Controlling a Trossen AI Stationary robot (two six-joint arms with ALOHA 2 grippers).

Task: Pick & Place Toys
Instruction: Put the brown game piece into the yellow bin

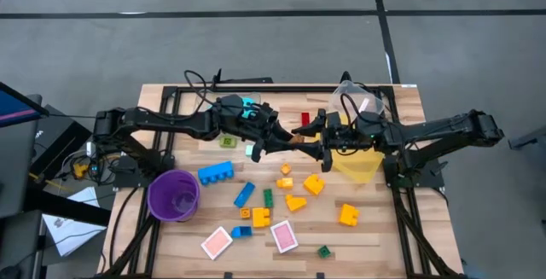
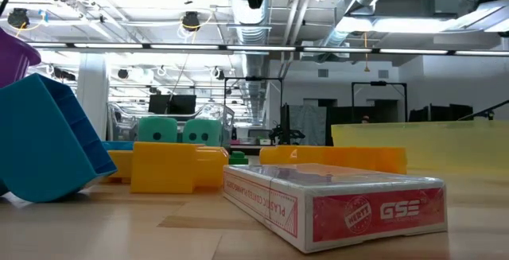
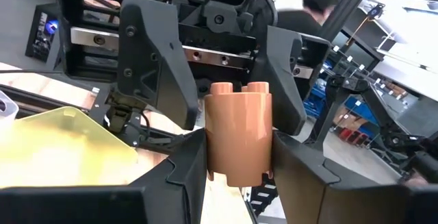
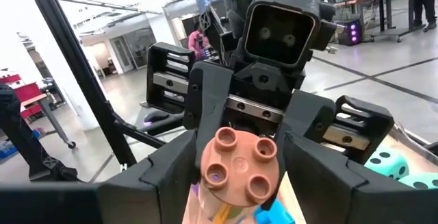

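A tan round brick (image 3: 238, 131) with four studs (image 4: 239, 162) on its end hangs in the air above the table's middle (image 1: 298, 139). My left gripper (image 3: 239, 166) is shut on it. My right gripper (image 4: 239, 179) faces the left one nose to nose and is open. Its fingers stand on either side of the brick's studded end, and I cannot tell whether they touch it. Loose toys lie below on the wooden table (image 1: 384, 236): blue bricks (image 1: 217, 172), yellow bricks (image 1: 348, 215) and pink cards (image 1: 283, 236). My left gripper pinches the round wall of the tan brick near its plain base end (image 3: 219, 172) between its two fingers (image 3: 185, 179). The fingers come level from the table's left side and lie along the brick. The brick is lifted clear and lies level, its studs toward the right gripper.
A purple cup (image 1: 174, 195) stands at the near left. A yellow bin (image 1: 358, 159) sits under my right arm. A cyan die (image 4: 383, 166) lies under my left arm. In the low view a boxed card deck (image 2: 334, 204) lies close by. People move in the room beyond.
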